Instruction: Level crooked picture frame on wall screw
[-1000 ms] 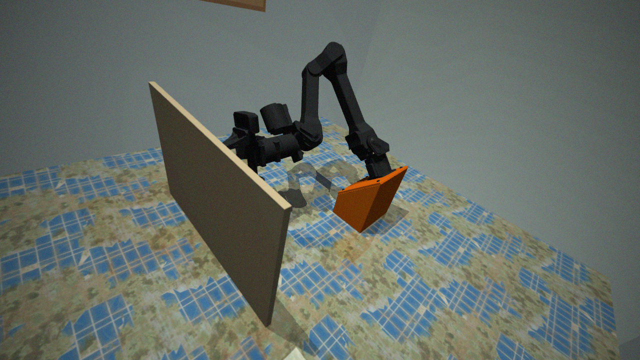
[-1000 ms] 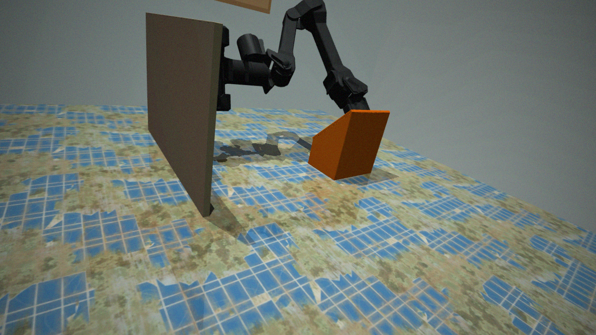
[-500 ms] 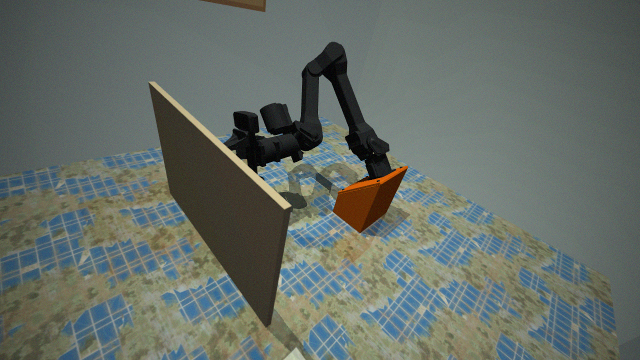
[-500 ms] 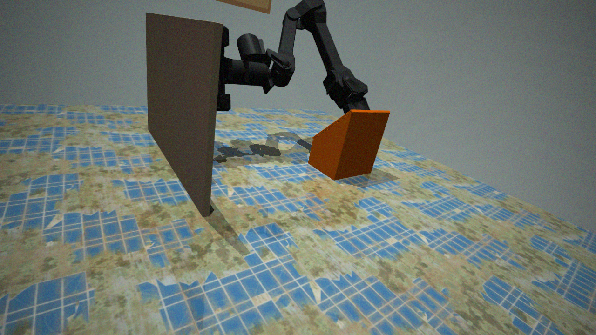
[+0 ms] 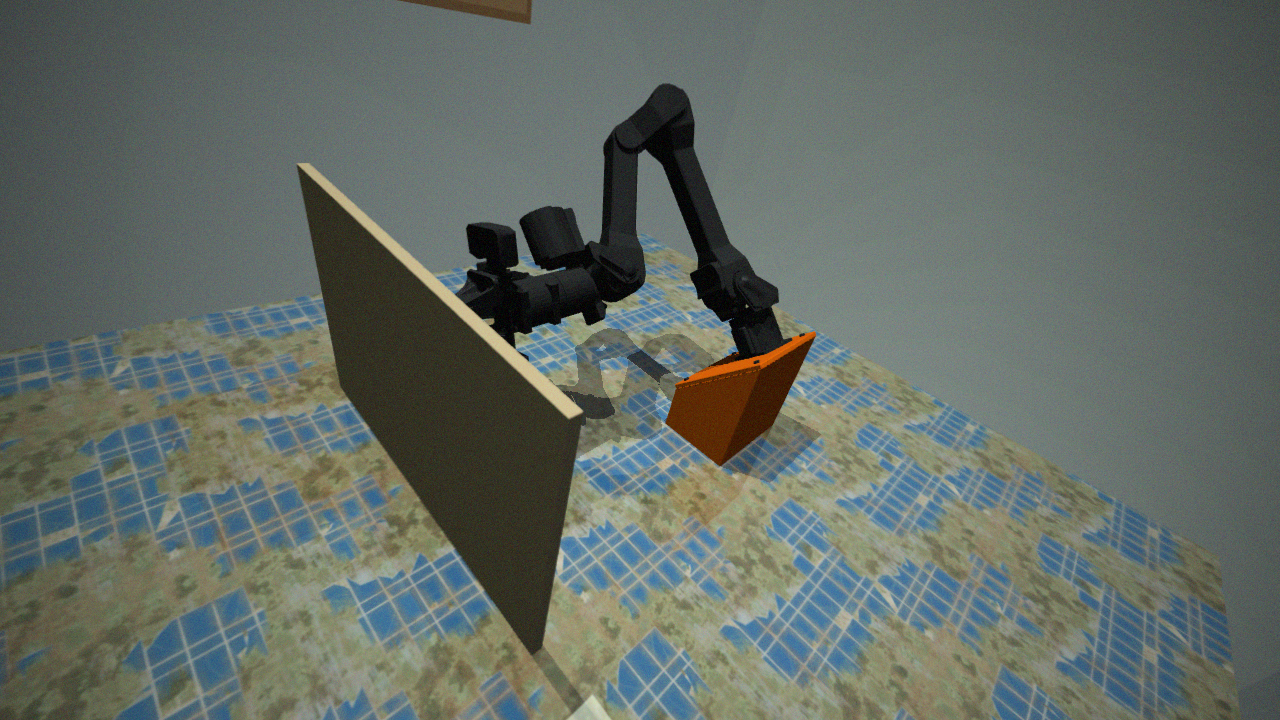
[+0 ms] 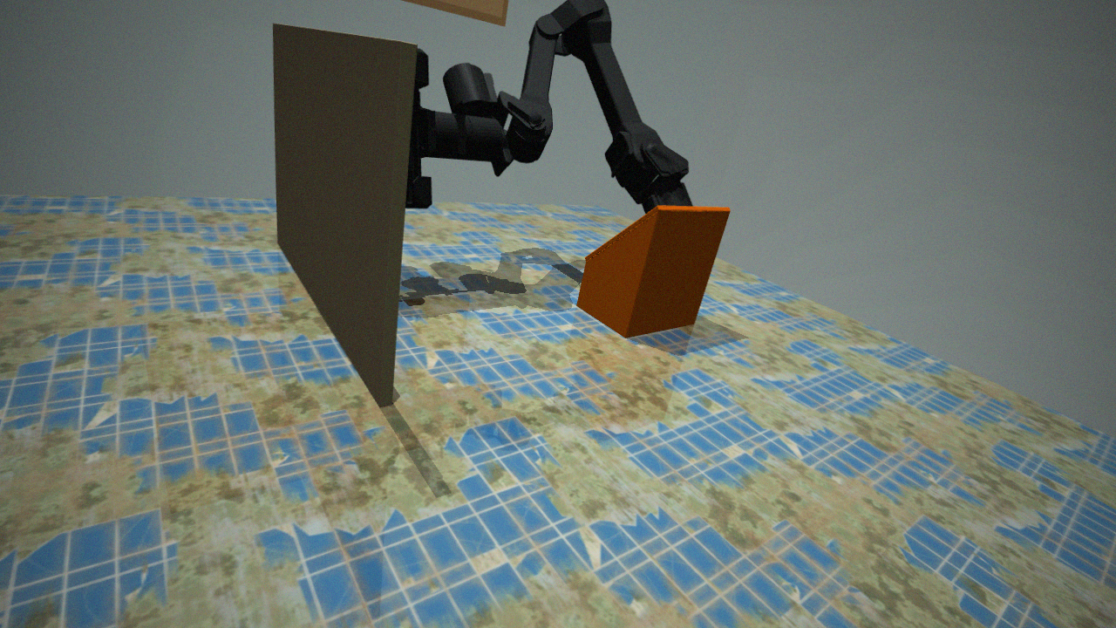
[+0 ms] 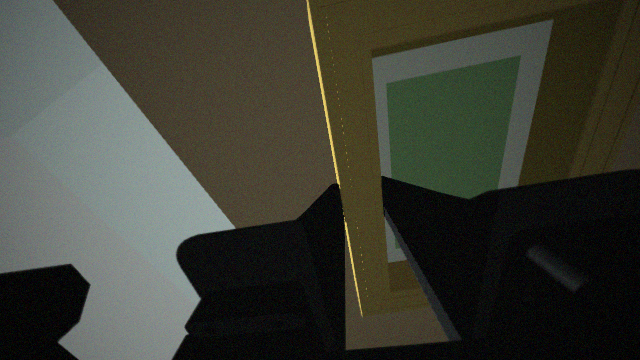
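The picture frame (image 7: 350,95) shows in the wrist view, with a gold border, a pale mat and a green picture. It is in front of the brown wall panel (image 7: 190,90) (image 5: 429,385) (image 6: 335,156). My gripper (image 7: 357,187) is shut on the frame's border, one black finger at its outer edge and the other over its front face. The top and exterior views see the panel from behind, so the frame and the fingertips are hidden there. The screw and the notched strip are not visible. I cannot tell from the tilted wrist view whether the frame is level.
The arm (image 5: 702,205) (image 6: 612,85) reaches to the panel from an orange pedestal (image 5: 711,420) (image 6: 612,289) right of it. The panel stands upright on the blue-patterned surface (image 5: 805,617) (image 6: 702,437). A wooden piece (image 5: 501,7) (image 6: 476,7) shows at the top edge of the top and exterior views.
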